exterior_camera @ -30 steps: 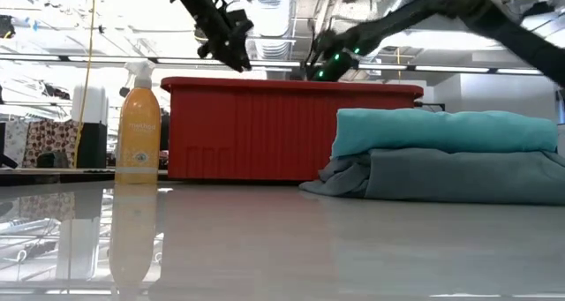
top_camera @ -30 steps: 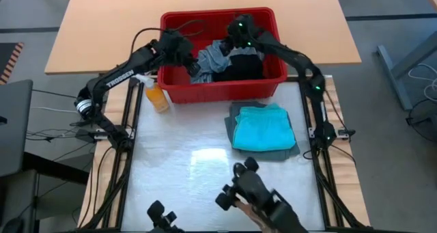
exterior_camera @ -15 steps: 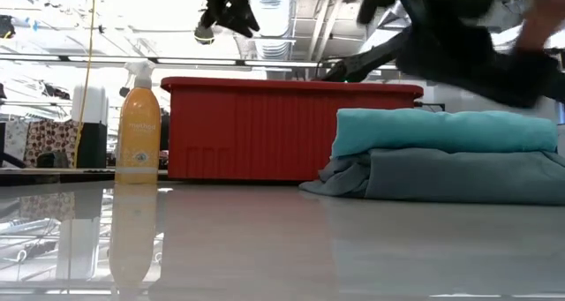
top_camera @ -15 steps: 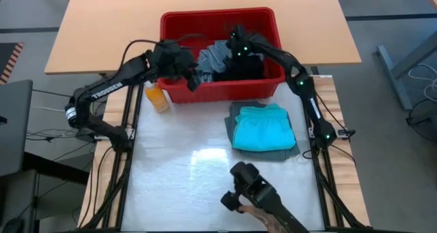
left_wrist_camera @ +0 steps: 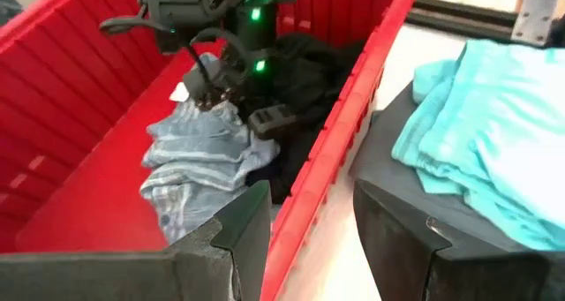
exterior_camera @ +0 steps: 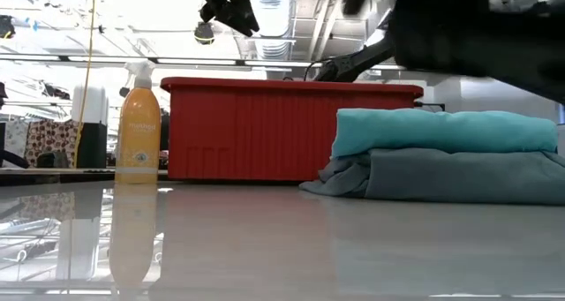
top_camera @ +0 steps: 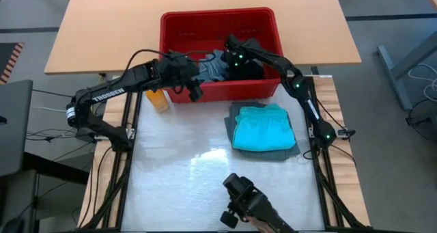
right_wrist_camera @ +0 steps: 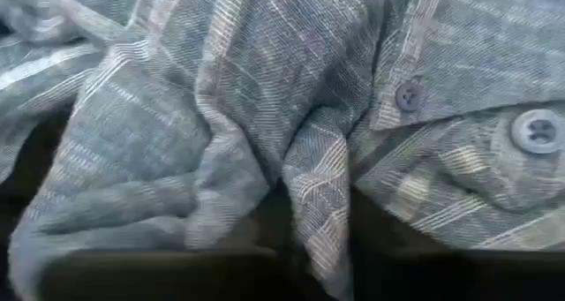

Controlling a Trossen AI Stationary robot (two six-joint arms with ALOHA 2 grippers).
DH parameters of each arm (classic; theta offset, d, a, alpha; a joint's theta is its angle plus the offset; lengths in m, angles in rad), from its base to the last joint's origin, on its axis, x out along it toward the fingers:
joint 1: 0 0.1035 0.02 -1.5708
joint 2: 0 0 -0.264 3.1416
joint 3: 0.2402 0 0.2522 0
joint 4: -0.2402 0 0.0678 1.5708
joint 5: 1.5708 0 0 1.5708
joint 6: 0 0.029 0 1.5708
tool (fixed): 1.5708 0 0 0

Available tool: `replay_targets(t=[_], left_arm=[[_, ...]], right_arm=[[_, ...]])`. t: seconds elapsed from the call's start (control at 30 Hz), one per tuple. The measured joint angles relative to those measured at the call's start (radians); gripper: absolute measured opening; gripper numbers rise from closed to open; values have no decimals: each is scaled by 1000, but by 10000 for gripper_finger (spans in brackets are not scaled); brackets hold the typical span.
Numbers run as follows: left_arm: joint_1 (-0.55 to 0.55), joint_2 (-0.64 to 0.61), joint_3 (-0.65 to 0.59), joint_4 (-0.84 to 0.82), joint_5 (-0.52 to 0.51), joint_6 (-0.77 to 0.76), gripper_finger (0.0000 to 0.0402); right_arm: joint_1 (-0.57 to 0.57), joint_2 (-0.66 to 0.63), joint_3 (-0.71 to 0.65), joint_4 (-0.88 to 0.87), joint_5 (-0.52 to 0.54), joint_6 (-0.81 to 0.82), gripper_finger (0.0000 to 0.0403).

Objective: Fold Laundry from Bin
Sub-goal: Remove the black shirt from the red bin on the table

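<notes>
The red bin (top_camera: 177,28) stands at the table's far side. In it lie a mottled blue-grey shirt (left_wrist_camera: 199,160) and a black garment (left_wrist_camera: 309,63). My right gripper (left_wrist_camera: 210,91) reaches down into the bin and is shut on the blue-grey shirt (right_wrist_camera: 221,89). My left gripper (left_wrist_camera: 309,217) hovers open above the bin's near wall (left_wrist_camera: 335,133), holding nothing. On the table in front of the bin, a folded turquoise garment (top_camera: 263,127) lies on a folded grey-green one (top_camera: 237,110). My right gripper has a raised fold of the blue-grey shirt (right_wrist_camera: 311,204) between its two fingers, near the buttoned edge (right_wrist_camera: 415,94). The fingers come from above, slanting down into the bin. The shirt's other parts lie slack on the bin's floor and on the black garment.
An orange spray bottle (top_camera: 157,98) stands on the table just left of the bin's near left corner. At the table's near edge a dark hand-held device (top_camera: 242,199) reaches in and shows as a dark blur (exterior_camera: 459,27) in the low view. White tabletop lies between it and the folded stack.
My right gripper has sunk into the bin and tipped steeply downward onto the blue-grey shirt. My left gripper has drawn back from over the bin's inside toward the table's near edge, to above the near wall. The dark device at the near edge has shifted.
</notes>
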Motion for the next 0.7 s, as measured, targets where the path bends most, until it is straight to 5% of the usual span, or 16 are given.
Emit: replay_targets(t=[0.07,0.3,0.53,0.7], left_arm=[[-7,0,0,-9,-23,-4,153],[-35,-40,0,-29,-28,-12,153],[-61,-111,0,-79,-96,-9,153],[-64,-124,0,-90,-137,17,153]], right_arm=[[5,-18,-3,9,-12,-11,57],[-19,-190,-5,157,-47,33,56],[-97,-434,-4,231,-317,66,56],[-95,-582,-2,234,-378,73,56]])
